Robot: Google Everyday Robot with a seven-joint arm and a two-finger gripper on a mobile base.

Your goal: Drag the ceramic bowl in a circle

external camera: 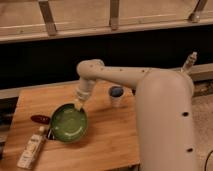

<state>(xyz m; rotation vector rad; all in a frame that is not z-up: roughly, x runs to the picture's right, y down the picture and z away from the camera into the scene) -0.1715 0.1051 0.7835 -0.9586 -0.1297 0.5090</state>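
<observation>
The ceramic bowl [68,123] is a round shallow glossy green bowl with faint rings inside. It is held above the wooden table [110,145], left of the middle. My gripper [78,104] hangs from the white arm and touches the bowl's far right rim. The bowl's left edge is over a dark object.
A small clear cup with blue inside [116,95] stands behind and right of the bowl. A red object [39,119] and a dark object [48,133] lie left of the bowl. A white tube [31,151] lies at the front left. My arm's white body [167,125] fills the right side.
</observation>
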